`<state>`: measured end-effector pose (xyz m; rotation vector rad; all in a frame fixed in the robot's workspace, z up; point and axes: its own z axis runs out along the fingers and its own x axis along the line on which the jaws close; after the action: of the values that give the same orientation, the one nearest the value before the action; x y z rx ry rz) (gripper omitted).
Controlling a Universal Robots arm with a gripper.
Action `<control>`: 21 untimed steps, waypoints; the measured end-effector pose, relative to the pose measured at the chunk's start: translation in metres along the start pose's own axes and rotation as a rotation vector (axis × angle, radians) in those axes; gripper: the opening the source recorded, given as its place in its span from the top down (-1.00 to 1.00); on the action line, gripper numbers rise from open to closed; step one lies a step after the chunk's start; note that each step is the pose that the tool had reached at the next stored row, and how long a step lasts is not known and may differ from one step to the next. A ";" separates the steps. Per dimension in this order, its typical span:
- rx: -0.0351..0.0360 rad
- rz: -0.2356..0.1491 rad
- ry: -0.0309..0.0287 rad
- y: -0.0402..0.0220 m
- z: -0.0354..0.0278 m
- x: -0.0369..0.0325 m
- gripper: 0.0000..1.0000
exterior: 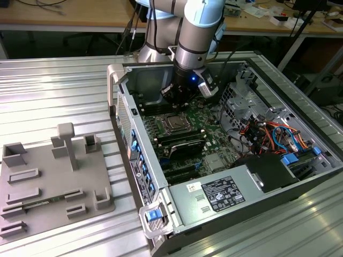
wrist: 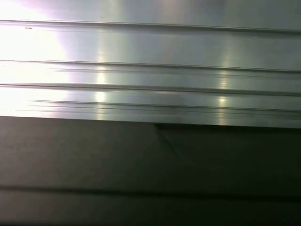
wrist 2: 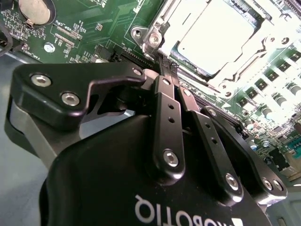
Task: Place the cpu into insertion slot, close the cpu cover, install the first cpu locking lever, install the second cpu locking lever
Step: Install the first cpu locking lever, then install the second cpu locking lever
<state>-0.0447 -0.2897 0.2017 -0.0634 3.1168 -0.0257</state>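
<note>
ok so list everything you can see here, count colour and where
computer case: one, grey, open on the ribbed metal table
motherboard: one, green, inside the case
cpu: one, silver-grey, in the insertion slot
cpu cover: one, shiny silver, framing the cpu
coin battery: one, silver, on the motherboard
power supply: one, grey, inside the case
cables: several, orange, red, blue, exterior view's right
fixture plate: one, grey, on the table, exterior view's left
arm: one, silver and blue, over the case
hand: one, black, by the cpu cover's corner
</note>
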 end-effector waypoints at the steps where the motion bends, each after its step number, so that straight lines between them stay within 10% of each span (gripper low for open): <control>1: 0.0000 0.000 0.0000 0.0004 -0.0005 0.0000 0.78; 21: -0.0001 0.000 -0.0014 -0.0012 -0.0102 -0.0002 0.78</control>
<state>-0.0446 -0.2907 0.2119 -0.0633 3.1154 -0.0255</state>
